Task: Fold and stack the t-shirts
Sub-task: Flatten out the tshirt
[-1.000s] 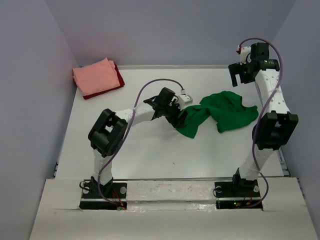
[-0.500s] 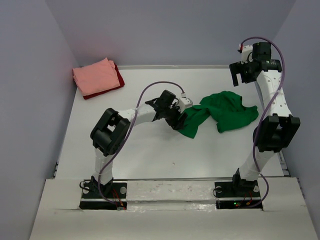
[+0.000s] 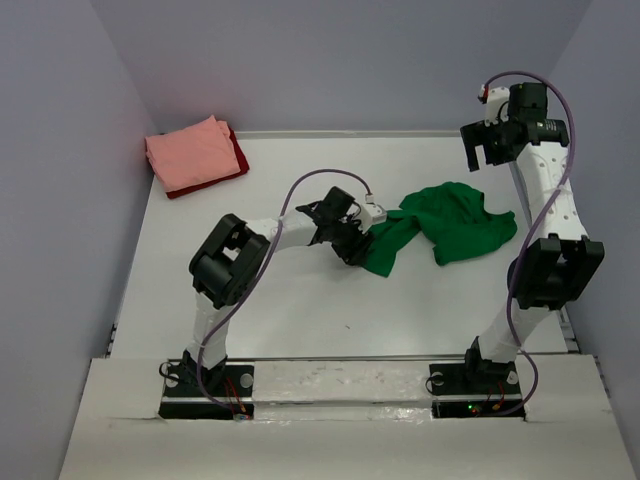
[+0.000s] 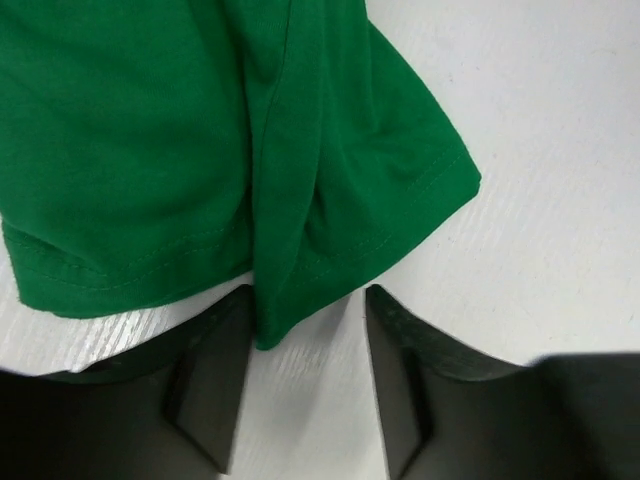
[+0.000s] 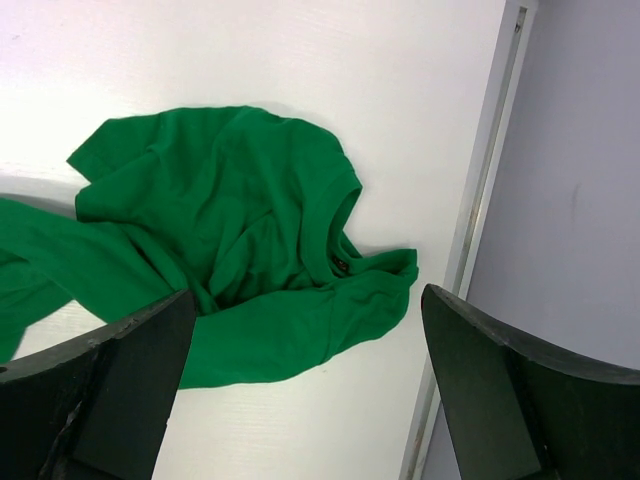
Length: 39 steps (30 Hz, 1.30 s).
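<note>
The bright green t-shirt (image 3: pixel 450 225) lies crumpled right of the table's middle. My left gripper (image 3: pixel 357 250) is open low at the shirt's near-left corner. In the left wrist view a folded tip of green cloth (image 4: pixel 290 290) hangs between the two dark fingers (image 4: pixel 210 380), which are apart. My right gripper (image 3: pixel 490 150) is open and empty, raised high at the back right; its view looks down on the green shirt (image 5: pixel 240 250). The salmon pink t-shirt (image 3: pixel 190 152) lies folded on the dark red t-shirt (image 3: pixel 238 155) at the back left.
The white table (image 3: pixel 300 310) is walled by grey panels on the left, back and right. A metal rail (image 5: pixel 480 200) runs along the table's right edge. A purple cable (image 3: pixel 300 185) loops over the left arm.
My left gripper has crept a little toward the shirt's near-left corner and lowered. The right arm has shifted slightly to the right. The shirt lies about the same.
</note>
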{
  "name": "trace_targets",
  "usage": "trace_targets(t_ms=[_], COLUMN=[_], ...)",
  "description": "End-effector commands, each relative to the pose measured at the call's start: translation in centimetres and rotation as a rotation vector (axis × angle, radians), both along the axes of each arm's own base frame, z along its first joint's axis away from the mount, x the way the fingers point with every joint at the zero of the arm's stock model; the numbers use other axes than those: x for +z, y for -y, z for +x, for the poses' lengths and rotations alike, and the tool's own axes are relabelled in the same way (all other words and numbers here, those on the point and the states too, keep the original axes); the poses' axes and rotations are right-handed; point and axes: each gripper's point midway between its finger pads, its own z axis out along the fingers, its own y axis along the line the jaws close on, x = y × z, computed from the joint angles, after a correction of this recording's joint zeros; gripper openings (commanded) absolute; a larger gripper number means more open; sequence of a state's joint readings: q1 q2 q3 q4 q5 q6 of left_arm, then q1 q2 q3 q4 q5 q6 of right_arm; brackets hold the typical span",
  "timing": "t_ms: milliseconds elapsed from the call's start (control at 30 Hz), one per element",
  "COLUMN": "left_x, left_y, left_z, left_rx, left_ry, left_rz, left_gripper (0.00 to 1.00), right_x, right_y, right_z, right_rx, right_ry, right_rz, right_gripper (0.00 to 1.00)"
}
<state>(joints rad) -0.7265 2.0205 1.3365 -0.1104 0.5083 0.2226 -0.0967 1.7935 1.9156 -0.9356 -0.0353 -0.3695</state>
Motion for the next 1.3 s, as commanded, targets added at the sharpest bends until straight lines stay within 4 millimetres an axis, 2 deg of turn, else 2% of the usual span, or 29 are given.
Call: trace_targets(t_ms=[0, 100, 267, 367, 567, 767, 933, 1067, 1167, 1267], left_x=[0.6, 0.7, 1.0, 1.4, 3.0, 7.6, 11.4, 14.2, 15.4, 15.6], left_y=[0.6, 0.8, 0.7, 0.7, 0.2, -0.9, -3.0, -5.7, -8.0, -9.6], left_z=[-0.5, -0.6, -0.6, -0.5, 0.2, 2.0, 3.7, 5.3, 6.3, 6.8], left_rx=[-0.034, -0.040, -0.036, -0.031, -0.005, 0.056, 0.115, 0.178, 0.229, 0.260], left_ry=[0.001, 0.004, 0.014, 0.027, 0.086, 0.236, 0.344, 0.413, 0.437, 0.447], left_rz=[-0.013, -0.014, -0.014, -0.015, -0.013, -0.018, -0.025, -0.039, -0.046, -0.045], left_gripper=[0.51, 0.33, 0.17, 0.00, 0.00, 0.00, 0.00, 0.00, 0.00, 0.00], right_x=[2.5, 2.1, 1.4, 1.1, 0.3, -1.0, -2.5, -3.0, -3.5, -3.8], right_y=[-0.5, -0.5, -0.8, -0.9, -0.9, -0.6, -0.6, -0.5, -0.8, -1.2], right_z=[-0.7, -0.8, -0.9, -0.9, -1.0, -1.0, -1.0, -0.9, -1.0, -1.0], right_rx=[0.021, 0.024, 0.030, 0.034, 0.035, 0.028, 0.025, 0.019, 0.025, 0.031], right_ry=[0.058, 0.047, 0.036, 0.029, 0.010, -0.020, -0.055, -0.069, -0.087, -0.106], right_rz=[-0.002, 0.000, 0.011, 0.018, 0.019, 0.009, 0.012, 0.011, 0.029, 0.050], right_gripper=[1.00, 1.00, 1.00, 1.00, 1.00, 1.00, 1.00, 1.00, 1.00, 1.00])
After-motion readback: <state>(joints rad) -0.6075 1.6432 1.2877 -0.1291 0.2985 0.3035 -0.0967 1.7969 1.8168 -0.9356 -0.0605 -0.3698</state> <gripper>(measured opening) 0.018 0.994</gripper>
